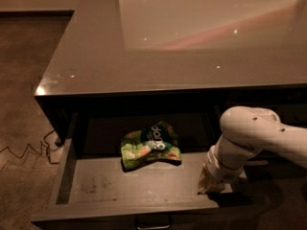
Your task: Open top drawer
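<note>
**Drawer well out, claw low at its right end**

The top drawer (pixel 120 188) stands pulled far out from under the front edge of the worktop (pixel 120 56), nearer the front-left corner than the right. Its scuffed grey floor is open to view. By the look of it, the opening is done or nearly so.

The claw (pixel 210 182) hangs at the drawer's right end, below the middle of the worktop's front edge. Its tip sits at or just inside the drawer's front wall. It is shut, but whether it is clamped on anything I cannot tell, because the wrist hides it.

The main risk, as I judge it, lies in that low position. A sideways or backward move of the arm (pixel 249 133) before it lifts could catch the drawer wall, and that could skew the drawer or shove it back in. A further pull might run the drawer off its runners, since much of it already overhangs.

The green snack bag (pixel 151 150) lies towards the back of the drawer floor, apart from the claw, so it is little threatened. The metal handle (pixel 153 222) at the drawer front is clear of the claw.
</note>
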Robot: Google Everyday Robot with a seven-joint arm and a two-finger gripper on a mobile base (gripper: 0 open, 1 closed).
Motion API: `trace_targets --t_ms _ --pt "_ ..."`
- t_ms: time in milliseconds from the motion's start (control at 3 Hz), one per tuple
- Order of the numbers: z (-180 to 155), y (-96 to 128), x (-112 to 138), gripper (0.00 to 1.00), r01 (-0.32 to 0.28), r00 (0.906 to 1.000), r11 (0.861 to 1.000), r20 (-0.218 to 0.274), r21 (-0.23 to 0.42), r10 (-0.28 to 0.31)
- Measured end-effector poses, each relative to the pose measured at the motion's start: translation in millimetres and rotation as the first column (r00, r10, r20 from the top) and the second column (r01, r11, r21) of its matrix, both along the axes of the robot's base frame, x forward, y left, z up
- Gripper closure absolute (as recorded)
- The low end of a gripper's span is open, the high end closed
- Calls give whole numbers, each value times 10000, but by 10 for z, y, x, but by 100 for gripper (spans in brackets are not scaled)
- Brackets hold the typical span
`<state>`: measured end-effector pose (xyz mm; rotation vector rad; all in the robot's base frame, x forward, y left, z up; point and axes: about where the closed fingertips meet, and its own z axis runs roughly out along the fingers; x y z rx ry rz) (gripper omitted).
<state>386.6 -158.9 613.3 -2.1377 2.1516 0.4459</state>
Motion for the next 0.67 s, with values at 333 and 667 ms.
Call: trace_targets --t_ms 333,667 --pt "0 2 9 100 0 10000 10000 -1 0 0" --pt "-96 -69 -271 100 67 9989 10000 -470 -65 -70"
